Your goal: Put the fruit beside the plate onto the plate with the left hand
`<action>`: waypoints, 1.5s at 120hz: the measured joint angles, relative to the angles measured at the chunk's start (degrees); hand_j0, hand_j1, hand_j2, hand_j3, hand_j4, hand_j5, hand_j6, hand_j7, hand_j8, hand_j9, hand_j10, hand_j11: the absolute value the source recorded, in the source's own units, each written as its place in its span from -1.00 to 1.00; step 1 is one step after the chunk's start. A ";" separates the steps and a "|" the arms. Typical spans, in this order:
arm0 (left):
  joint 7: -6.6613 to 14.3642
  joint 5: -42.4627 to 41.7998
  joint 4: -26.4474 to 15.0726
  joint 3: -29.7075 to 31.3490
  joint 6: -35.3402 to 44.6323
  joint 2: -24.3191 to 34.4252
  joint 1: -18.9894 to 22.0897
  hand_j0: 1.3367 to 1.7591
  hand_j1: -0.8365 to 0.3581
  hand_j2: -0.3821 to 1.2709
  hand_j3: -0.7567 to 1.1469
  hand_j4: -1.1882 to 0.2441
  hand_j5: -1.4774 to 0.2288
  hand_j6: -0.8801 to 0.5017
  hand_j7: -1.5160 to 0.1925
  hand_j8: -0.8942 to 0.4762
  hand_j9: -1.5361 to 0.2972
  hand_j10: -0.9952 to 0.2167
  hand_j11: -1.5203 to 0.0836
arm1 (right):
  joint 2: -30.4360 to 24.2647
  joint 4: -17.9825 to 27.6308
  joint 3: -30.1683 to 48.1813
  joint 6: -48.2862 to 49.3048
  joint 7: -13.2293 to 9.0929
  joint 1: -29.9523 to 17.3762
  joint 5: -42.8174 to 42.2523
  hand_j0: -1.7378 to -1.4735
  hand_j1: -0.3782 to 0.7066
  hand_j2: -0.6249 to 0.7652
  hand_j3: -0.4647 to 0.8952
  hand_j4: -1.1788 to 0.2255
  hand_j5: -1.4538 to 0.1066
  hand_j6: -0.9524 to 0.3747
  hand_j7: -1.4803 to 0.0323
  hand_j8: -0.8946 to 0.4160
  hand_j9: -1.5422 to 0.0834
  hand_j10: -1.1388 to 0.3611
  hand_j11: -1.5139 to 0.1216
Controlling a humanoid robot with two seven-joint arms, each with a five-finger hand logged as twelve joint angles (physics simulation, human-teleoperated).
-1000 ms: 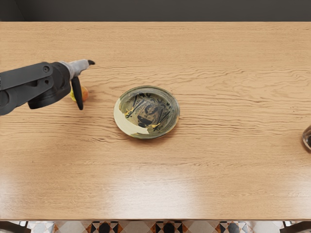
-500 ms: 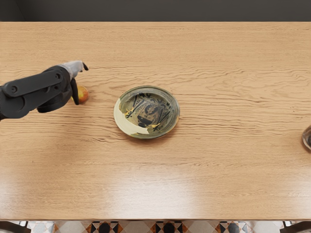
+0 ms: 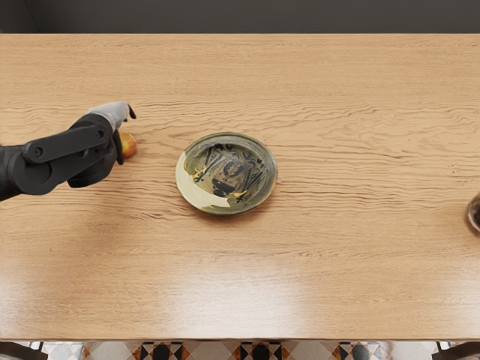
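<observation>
Light wooden table (image 3: 315, 97) filled the view. Left hand (image 3: 112, 124) hovered with its fingers (image 3: 132, 113) apart and curved, unclamped. Small round orange fruit (image 3: 129, 144) lay just beneath them on the tabletop, beside the thumb. Round greenish patterned ceramic plate (image 3: 187, 184) sat farther right of them.

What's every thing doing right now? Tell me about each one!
fruit: lying on the table beside the plate, partly hidden by the left hand
left hand: open, at the fruit, no grip visible
plate: flat, no fruit on it
dark shape at the right edge: cut off, cannot tell
</observation>
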 joint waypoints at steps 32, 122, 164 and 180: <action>0.00 -0.06 0.06 0.57 0.15 -0.54 0.38 0.52 0.24 -0.44 -0.21 0.13 0.16 -0.27 0.21 -0.25 0.15 0.02 0.29 | 0.00 -0.01 0.00 0.00 0.00 0.01 0.02 -0.40 -0.90 -0.11 -0.32 0.65 0.83 0.41 0.93 0.34 0.87 0.49 0.82; 0.01 -0.23 0.38 1.81 0.16 -0.55 0.79 0.50 -0.02 -0.16 -0.21 -0.22 -0.23 -0.32 -0.20 -0.39 -0.24 -0.40 -0.16 | 0.00 0.00 0.00 0.00 0.00 0.01 0.01 -0.40 -0.90 -0.11 -0.32 0.65 0.83 0.41 0.93 0.34 0.87 0.49 0.82; 0.00 -15.66 0.36 -7.56 -2.69 3.35 -1.28 0.50 -0.16 0.11 -0.21 -0.13 -0.48 -0.18 -0.42 -0.26 -0.41 -0.57 -0.35 | 0.00 -0.04 0.00 0.00 0.00 0.01 0.02 -0.40 -0.90 -0.11 -0.32 0.65 0.83 0.41 0.93 0.34 0.87 0.49 0.82; 0.02 -23.55 0.30 -17.83 -11.81 6.90 -3.33 0.50 -0.19 0.13 -0.21 -0.11 -0.49 -0.16 -0.41 -0.27 -0.40 -0.55 -0.33 | 0.00 -0.08 0.00 0.00 0.00 0.02 0.01 -0.40 -0.90 -0.11 -0.32 0.65 0.83 0.41 0.93 0.34 0.87 0.49 0.82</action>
